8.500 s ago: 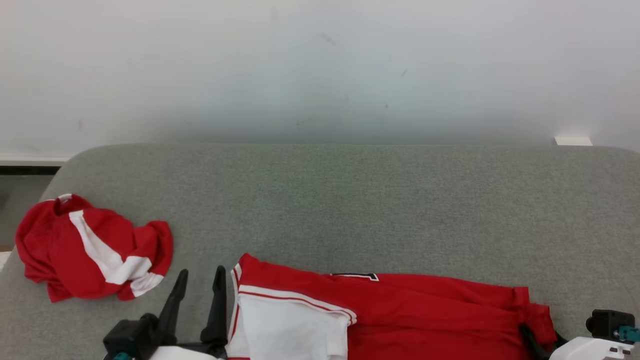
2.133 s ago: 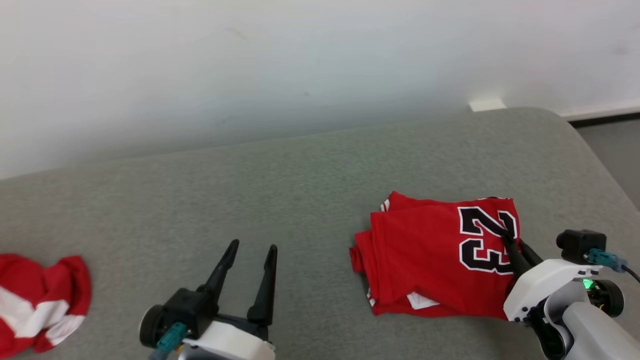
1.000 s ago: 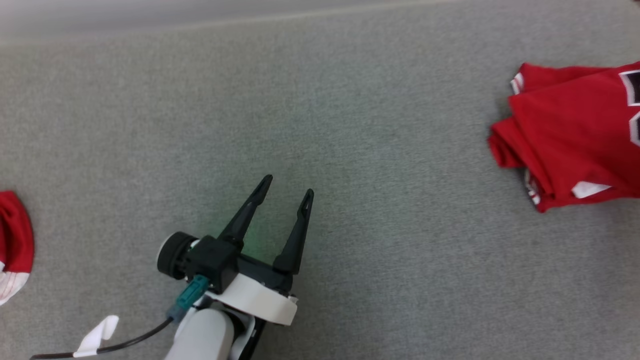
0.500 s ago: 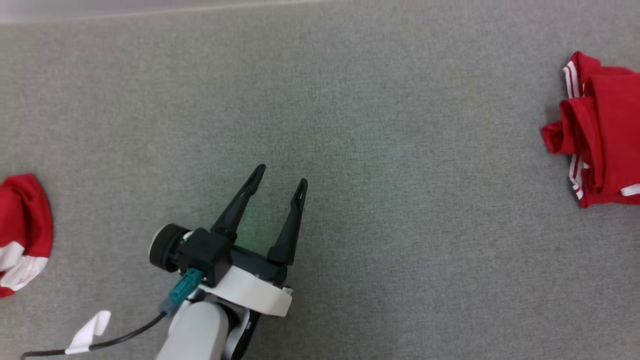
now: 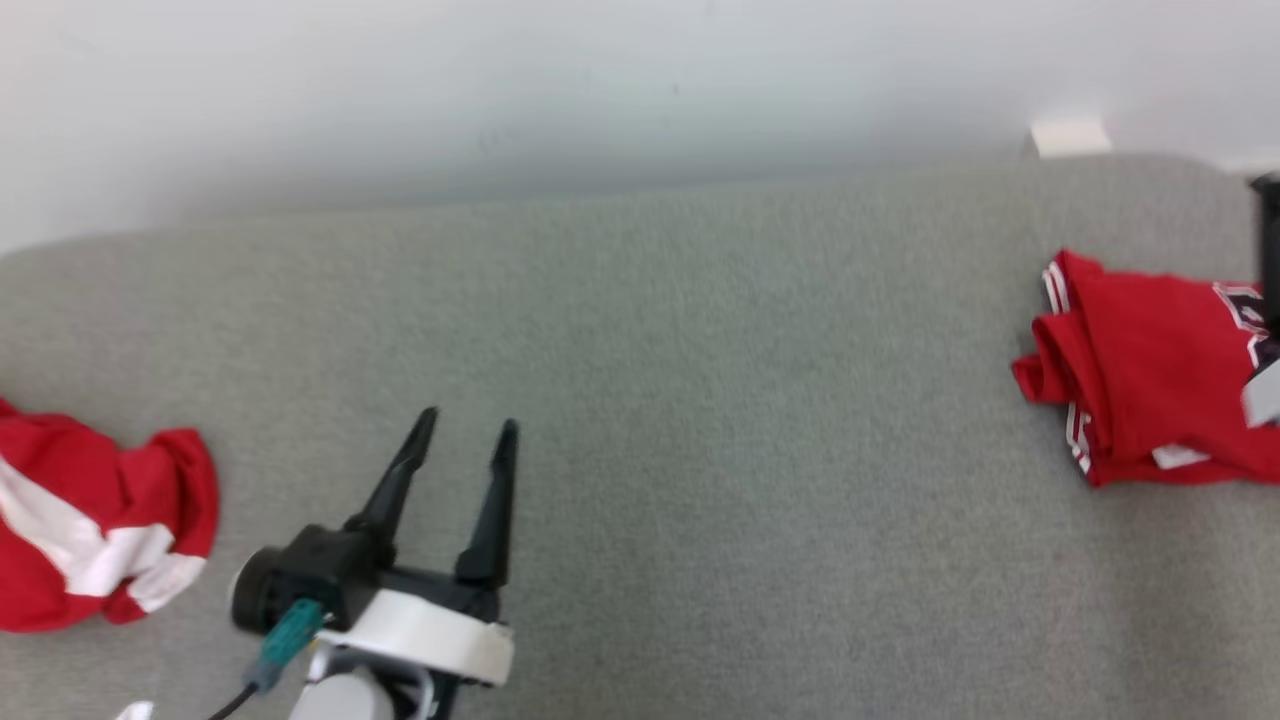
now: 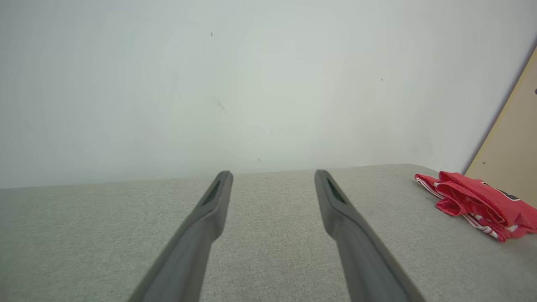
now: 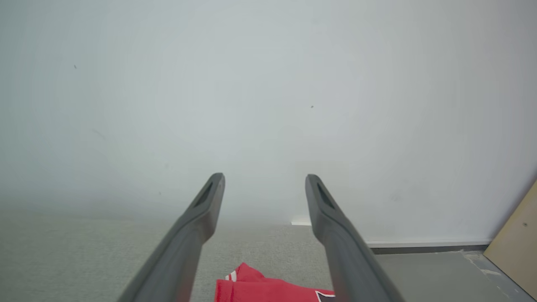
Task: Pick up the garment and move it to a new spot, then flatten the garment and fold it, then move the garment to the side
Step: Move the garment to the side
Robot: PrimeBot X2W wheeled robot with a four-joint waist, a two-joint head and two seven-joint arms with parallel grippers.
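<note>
The garment, a folded red jersey (image 5: 1150, 390) with white trim, lies at the right end of the grey cushion (image 5: 700, 400). In the left wrist view the jersey (image 6: 474, 201) sits far off to the right. My left gripper (image 5: 468, 425) rests open and empty over the cushion at the lower left, and its own view shows the gripper (image 6: 272, 176) with nothing between its fingers. My right gripper (image 7: 265, 179) stands open above the jersey (image 7: 260, 287), holding nothing. A dark and pale part of the right arm (image 5: 1268, 260) shows at the right edge over the jersey.
A second, crumpled red and white garment (image 5: 90, 530) lies at the cushion's left end. A white wall (image 5: 600, 90) runs behind the cushion. A tan board (image 6: 512, 138) leans at the far right, with grey floor (image 7: 440, 272) beyond the cushion's end.
The head camera has swung and tilted up, so the wall shows again. My right gripper still stands open. My left gripper stays open.
</note>
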